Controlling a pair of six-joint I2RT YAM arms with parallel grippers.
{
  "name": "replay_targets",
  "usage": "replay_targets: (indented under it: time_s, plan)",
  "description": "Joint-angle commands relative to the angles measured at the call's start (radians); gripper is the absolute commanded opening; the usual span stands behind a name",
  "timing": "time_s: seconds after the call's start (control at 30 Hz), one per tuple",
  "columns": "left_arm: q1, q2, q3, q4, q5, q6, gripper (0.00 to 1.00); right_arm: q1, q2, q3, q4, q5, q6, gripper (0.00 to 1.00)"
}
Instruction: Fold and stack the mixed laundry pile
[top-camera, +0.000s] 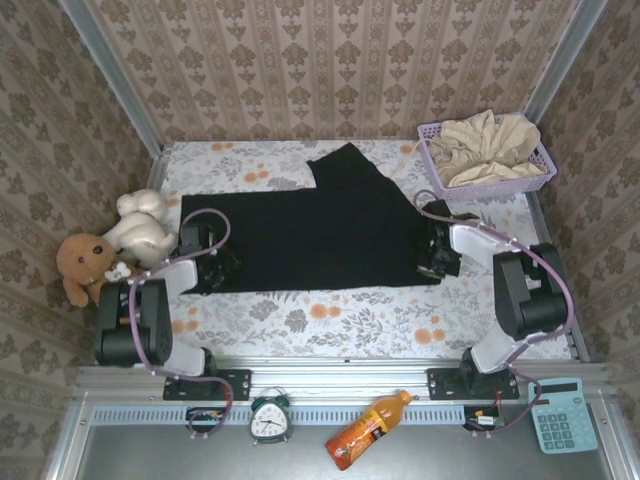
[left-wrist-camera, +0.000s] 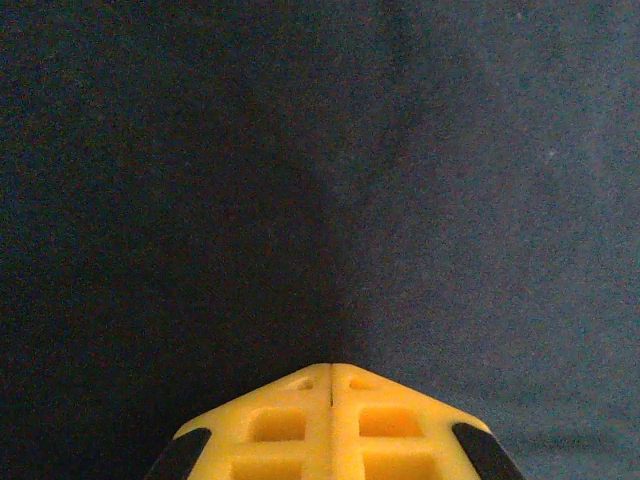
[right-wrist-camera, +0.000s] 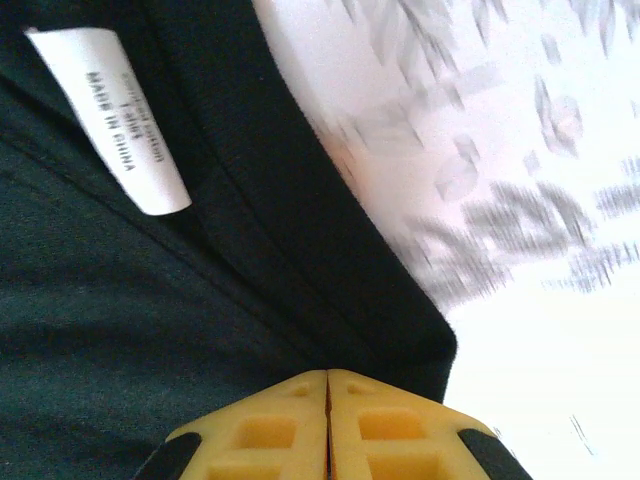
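Note:
The black T-shirt (top-camera: 320, 230) lies spread flat across the floral tablecloth (top-camera: 330, 320), one sleeve pointing to the back. My left gripper (top-camera: 222, 268) is at its left edge. In the left wrist view the yellow fingertips (left-wrist-camera: 300, 400) of this gripper (left-wrist-camera: 331, 368) meet on the dark cloth (left-wrist-camera: 400, 200), and a ridge rises from them. My right gripper (top-camera: 432, 262) is at the shirt's right edge, and in its wrist view it (right-wrist-camera: 327, 374) is shut at the collar band (right-wrist-camera: 330, 250), near the white label (right-wrist-camera: 110, 120). The beige-cream garment (top-camera: 485, 145) lies crumpled in the lavender basket (top-camera: 430, 132).
A white plush (top-camera: 140, 225) and a brown plush (top-camera: 85, 262) sit at the left edge beside the left arm. On the shelf in front of the arm bases are an alarm clock (top-camera: 269, 418), an orange bottle (top-camera: 365, 430) and a calculator (top-camera: 563, 415). Patterned walls close in the table.

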Motion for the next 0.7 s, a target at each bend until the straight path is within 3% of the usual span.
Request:
replay_targets:
  time_s: [0.0,0.17,0.23,0.27,0.37,0.67]
  plan:
    - [-0.019,-0.136,-0.086,-0.147,-0.06,-0.039,0.0,-0.008,-0.056,-0.07,-0.065,0.02,0.005,0.1]
    - [-0.028,-0.288,-0.043,-0.257,-0.091,-0.011,0.34,0.009,-0.116,-0.049,-0.096,0.028,0.0,0.11]
    - [-0.059,-0.31,0.011,-0.263,-0.1,-0.008,0.41,0.042,-0.149,0.02,-0.111,0.065,-0.019,0.19]
    - [-0.08,-0.309,0.038,-0.251,-0.101,-0.005,0.41,0.065,-0.162,0.056,-0.107,0.061,-0.022,0.29]
    - [-0.168,-0.247,0.104,-0.196,-0.088,-0.01,0.37,0.161,-0.15,0.142,-0.055,-0.003,-0.008,0.43]
    - [-0.455,0.011,0.151,0.031,-0.073,-0.077,0.28,0.367,0.025,0.229,0.136,-0.117,0.104,0.47]
